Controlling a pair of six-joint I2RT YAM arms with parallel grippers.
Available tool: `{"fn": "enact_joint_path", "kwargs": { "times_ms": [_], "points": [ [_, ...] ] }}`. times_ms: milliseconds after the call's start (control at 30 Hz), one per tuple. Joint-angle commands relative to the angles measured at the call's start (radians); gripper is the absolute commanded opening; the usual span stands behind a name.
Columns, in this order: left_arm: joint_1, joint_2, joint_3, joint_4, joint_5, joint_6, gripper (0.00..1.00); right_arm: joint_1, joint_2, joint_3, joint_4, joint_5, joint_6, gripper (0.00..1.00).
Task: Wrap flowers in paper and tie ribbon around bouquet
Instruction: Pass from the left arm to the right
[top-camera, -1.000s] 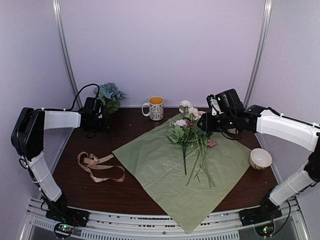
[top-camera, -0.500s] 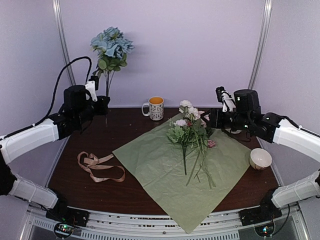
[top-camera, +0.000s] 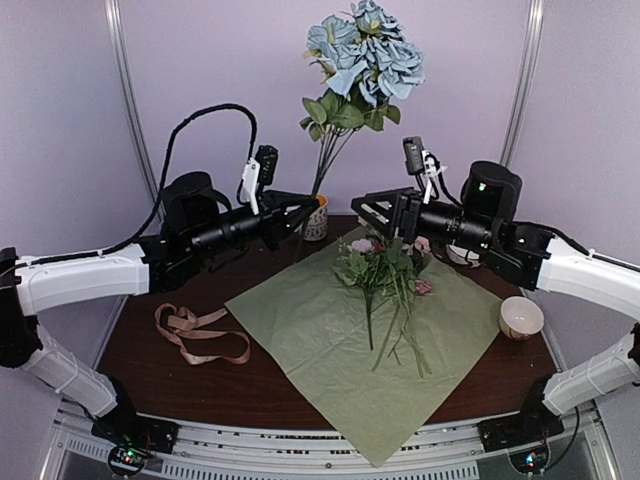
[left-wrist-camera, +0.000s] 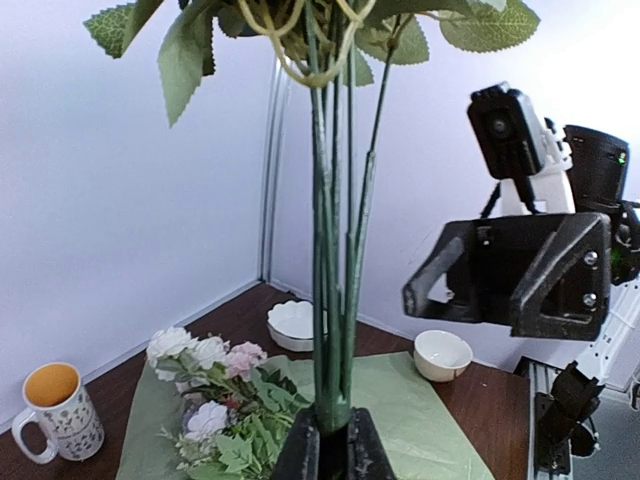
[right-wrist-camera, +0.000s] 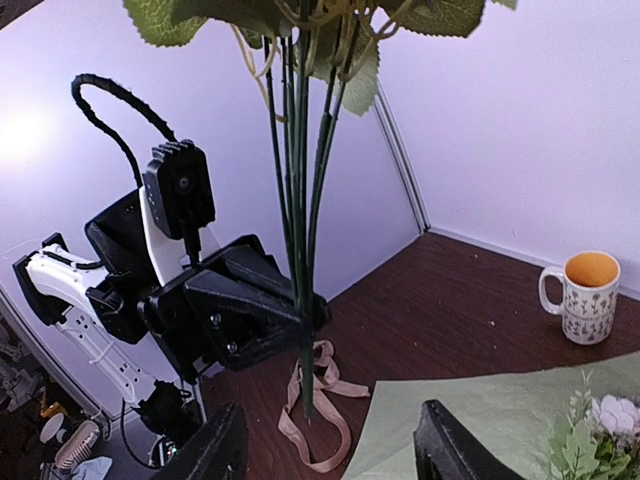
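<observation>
My left gripper is shut on the lower stems of a blue hydrangea bunch and holds it upright above the table's middle. My right gripper faces it from the right, open and empty, a little short of the stems. The other flowers, white and pink roses with leaves, lie on the sage-green paper spread flat on the table. A tan ribbon lies loose left of the paper.
A patterned mug stands at the back, partly hidden behind my left gripper in the top view. A white bowl sits right of the paper, and a scalloped white dish at the back right.
My left arm has carried the hydrangea bunch from the far left corner up to the middle. My right gripper has left the lying flowers, risen, opened wider and turned toward the stems.
</observation>
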Motion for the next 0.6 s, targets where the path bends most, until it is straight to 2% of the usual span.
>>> {"fn": "enact_joint_path", "kwargs": {
  "times_ms": [0, 300, 367, 433, 500, 567],
  "points": [
    [-0.021, 0.031, 0.057, 0.139, 0.095, -0.015, 0.00, 0.013, 0.051, 0.049, 0.146, -0.080, 0.027, 0.64],
    [-0.064, 0.125, 0.096, 0.124, 0.187, -0.023, 0.00, 0.015, 0.133, 0.112, 0.157, -0.045, 0.053, 0.64],
    [-0.066, 0.134, 0.084, 0.153, 0.216, -0.043, 0.00, 0.014, 0.136, 0.112, 0.153, -0.025, 0.049, 0.53],
    [-0.067, 0.135, 0.074, 0.164, 0.224, -0.051, 0.00, 0.014, 0.133, 0.108, 0.132, 0.004, 0.045, 0.25],
    [-0.068, 0.135, 0.072, 0.158, 0.222, -0.050, 0.00, 0.012, 0.122, 0.101, 0.098, 0.059, 0.043, 0.03],
    [-0.068, 0.131, 0.072, 0.135, 0.212, -0.043, 0.00, 0.005, 0.105, 0.087, 0.055, 0.121, 0.051, 0.00]
  ]
}}
